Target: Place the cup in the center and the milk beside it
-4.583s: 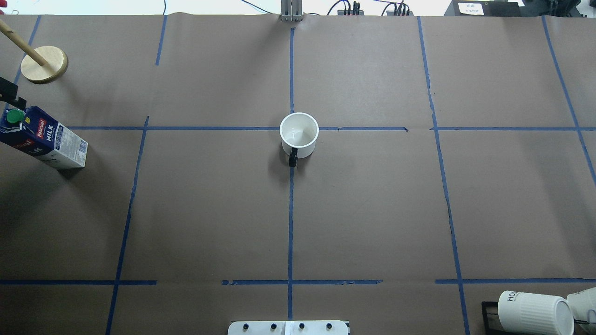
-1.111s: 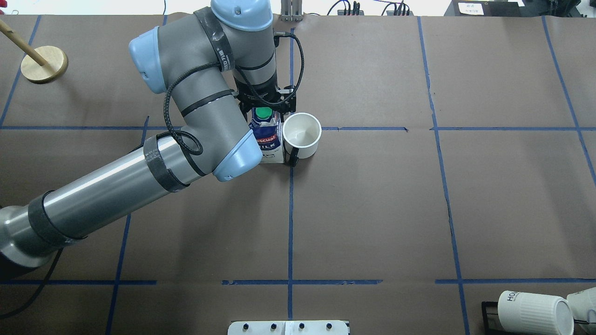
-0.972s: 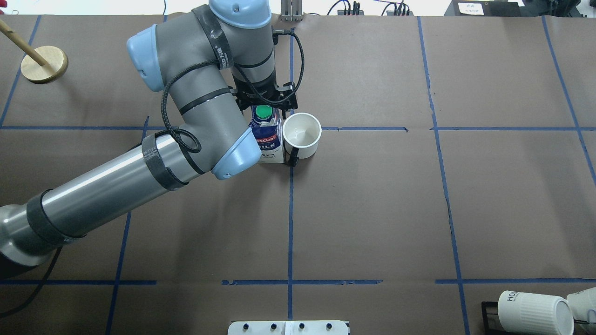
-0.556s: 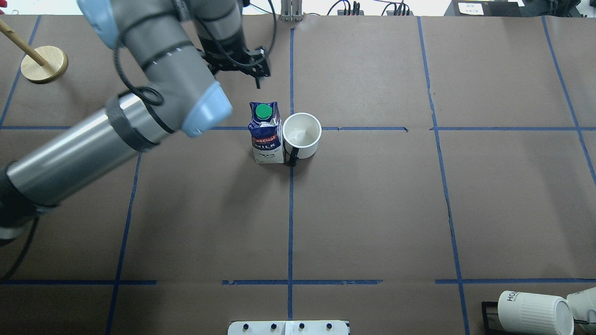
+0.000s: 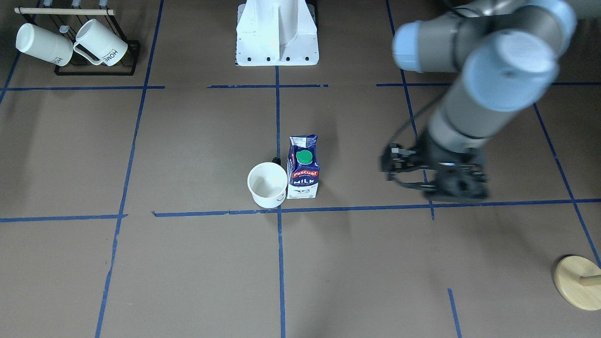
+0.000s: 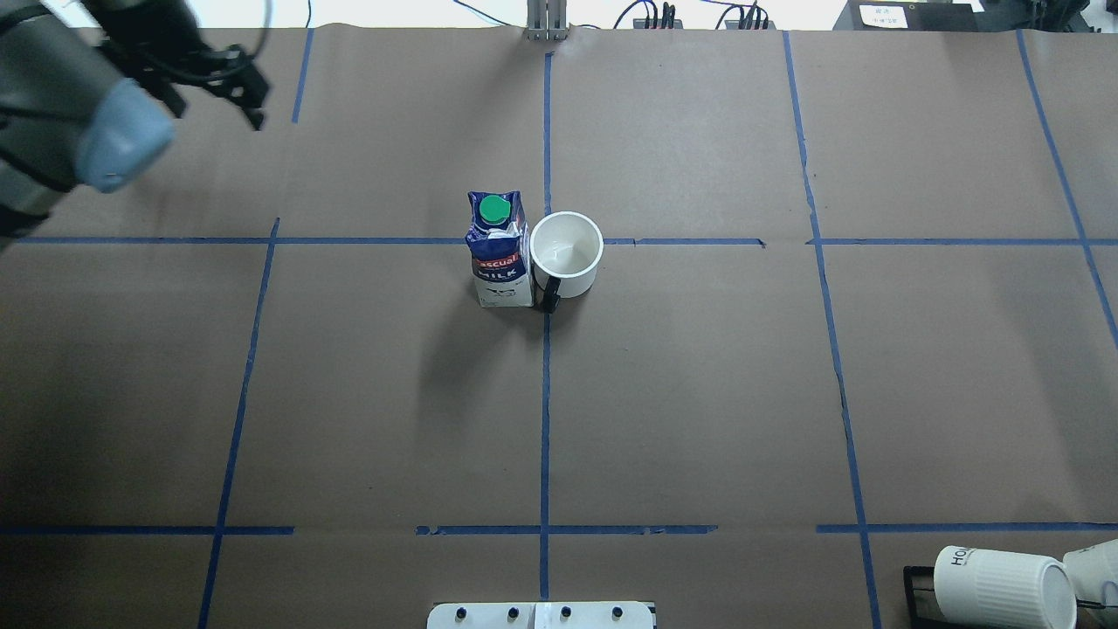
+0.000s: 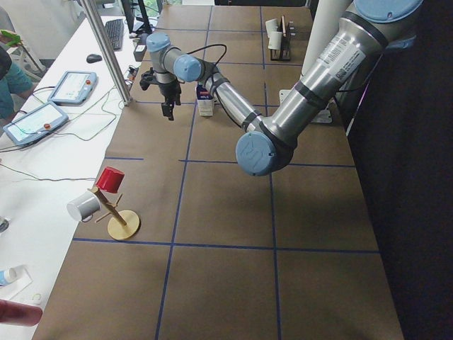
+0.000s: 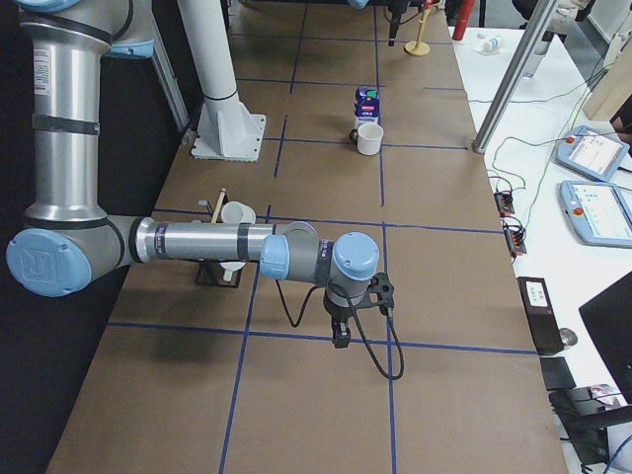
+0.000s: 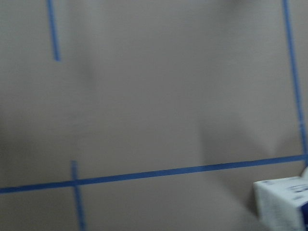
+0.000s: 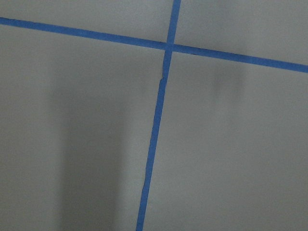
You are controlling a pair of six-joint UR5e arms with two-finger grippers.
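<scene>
left gripper (image 6: 218, 87) released, empty, over surface (image 6: 699, 393); milk (image 6: 500, 253) just beside cup (image 6: 566, 255) at center (image 5: 279, 211), well off to its right. wooden stand (image 5: 577, 288) to its left. right gripper (image 8: 341, 331): cannot tell.

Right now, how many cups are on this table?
5. One white cup at the middle beside the milk carton; two white ones on the black rack; a red one and a pale one on the wooden stand. Others may be hidden.
</scene>
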